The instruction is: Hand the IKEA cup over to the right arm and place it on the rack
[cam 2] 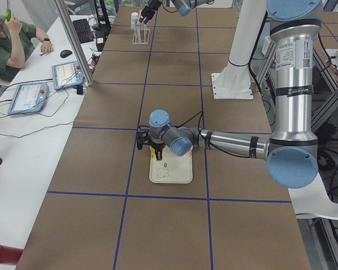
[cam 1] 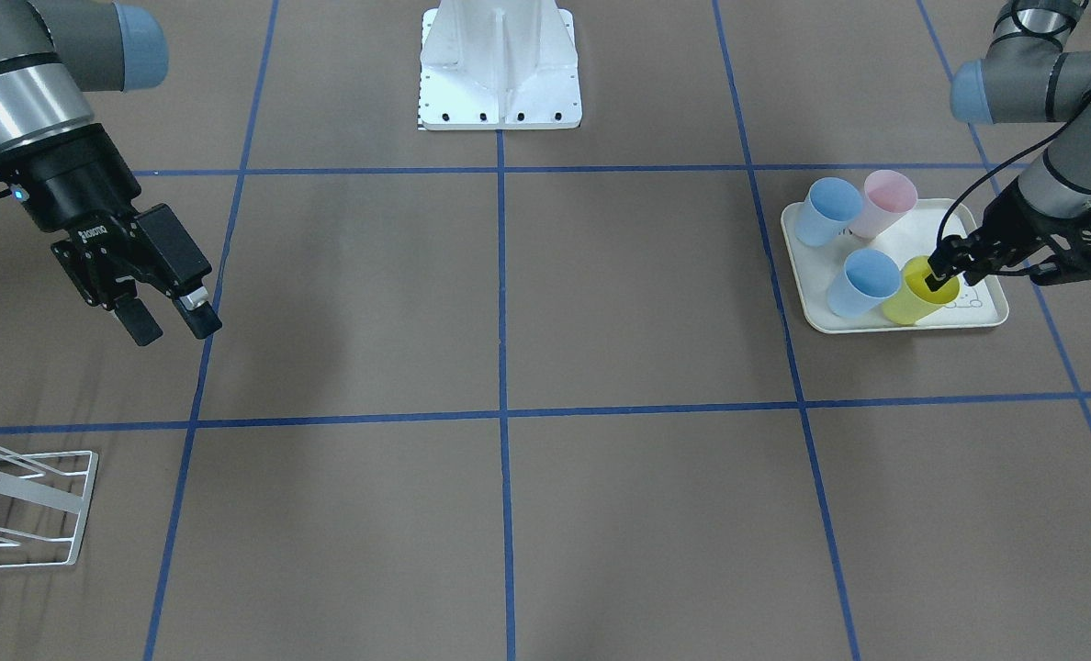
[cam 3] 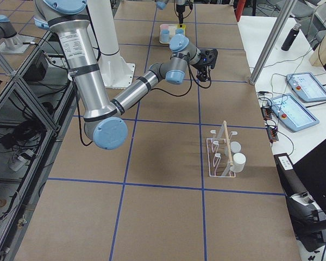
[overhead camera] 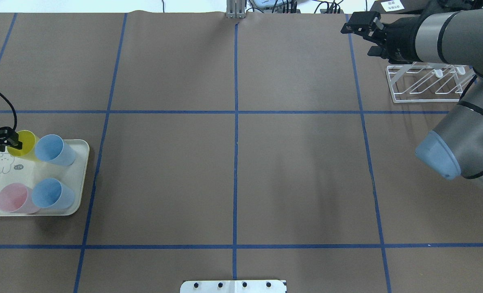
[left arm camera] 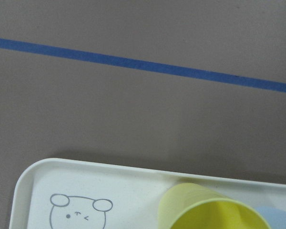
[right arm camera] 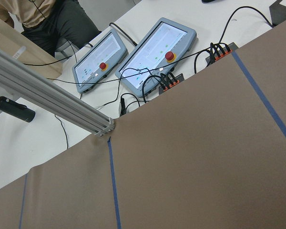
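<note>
You are keeping the right gripper [cam 1: 174, 327] well apart from the tray [cam 1: 991, 308], across the table, its jaws standing apart and empty. The rack [cam 1: 50, 498] is lying even farther from the tray. On the tray, the yellow cup [cam 1: 913, 298] is standing near the middle of one long edge, just beside a blue cup [cam 1: 862, 283]. The left gripper [cam 1: 942, 273] is straddling the yellow rim, one finger inside; whether it is pinching, I cannot tell. You should be squeezing firmly, then lifting straight up off the tray, staying clear of the blue cup.
</note>
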